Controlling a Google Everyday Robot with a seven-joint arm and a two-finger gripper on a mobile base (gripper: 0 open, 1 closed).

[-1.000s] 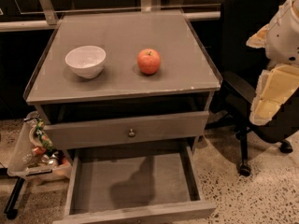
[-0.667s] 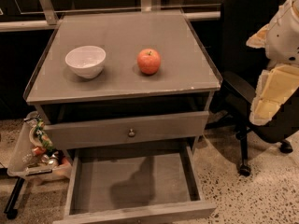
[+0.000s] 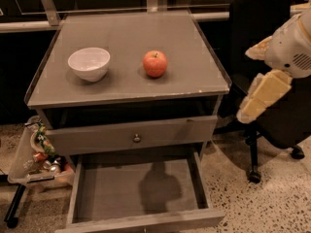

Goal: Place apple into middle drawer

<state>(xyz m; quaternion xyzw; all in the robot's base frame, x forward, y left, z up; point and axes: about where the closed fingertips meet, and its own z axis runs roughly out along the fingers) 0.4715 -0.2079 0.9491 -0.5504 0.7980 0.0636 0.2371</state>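
The apple (image 3: 155,63), small, round and red-orange, sits on the grey cabinet top (image 3: 141,38), right of centre. The middle drawer (image 3: 107,195) is pulled out at the bottom of the cabinet; it is wide, shallow and bare inside, with a shadow on its floor. My gripper (image 3: 262,97), on the white and cream arm, hangs at the right edge of the view, beside the cabinet and about level with its top, well to the right of the apple. It holds nothing that I can see.
A white bowl (image 3: 89,63) stands on the cabinet top left of the apple. A closed drawer front with a small round knob (image 3: 137,138) sits above the open drawer. A black office chair (image 3: 262,42) stands behind the arm. A bin of litter (image 3: 41,152) is at the lower left.
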